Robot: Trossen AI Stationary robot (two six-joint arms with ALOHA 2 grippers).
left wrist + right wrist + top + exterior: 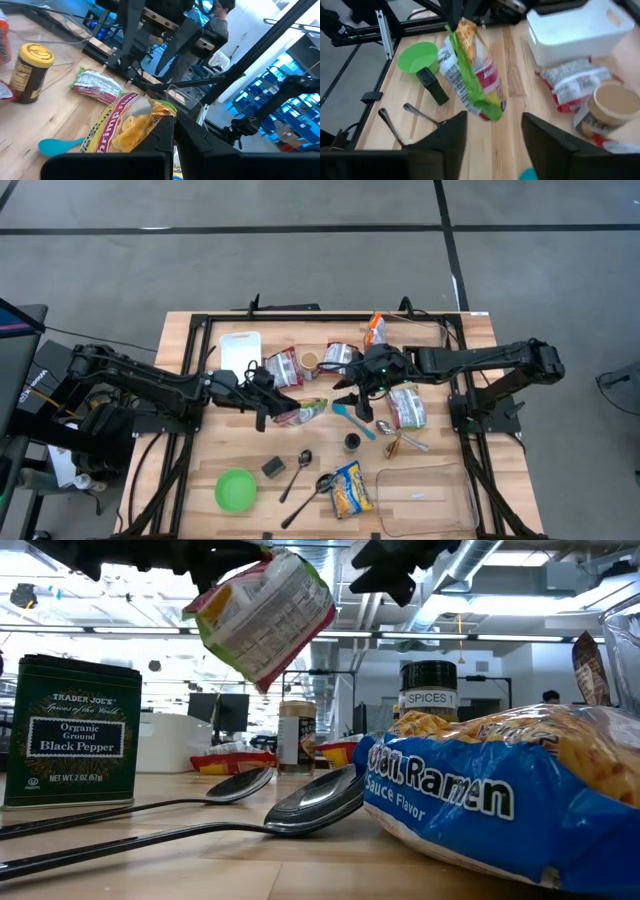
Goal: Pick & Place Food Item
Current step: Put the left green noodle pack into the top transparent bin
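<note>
Left end effector (272, 412), fingers pressed together on the top edge of the shrimp ramen pack (300, 411), holds it aloft over mid-worktop (190, 470); the pack hangs tilted. Right end effector (349, 398), at 3 o'clock of the pack and just beside it, stands spread and empty.

To place well, I judge the left arm should keep the pinch firm, hold the dangling pack still in the air, and open only once the right gripper has closed on it to take it over, if that is the goal.

Legible: "shrimp" on the held pack; "Trader Joe's Organic Ground Black Pepper" on the tin (70, 732); "SPICES" on a jar (429, 692); "Ramen" and "Sauce Flavor" on the blue pack (500, 795).
</note>
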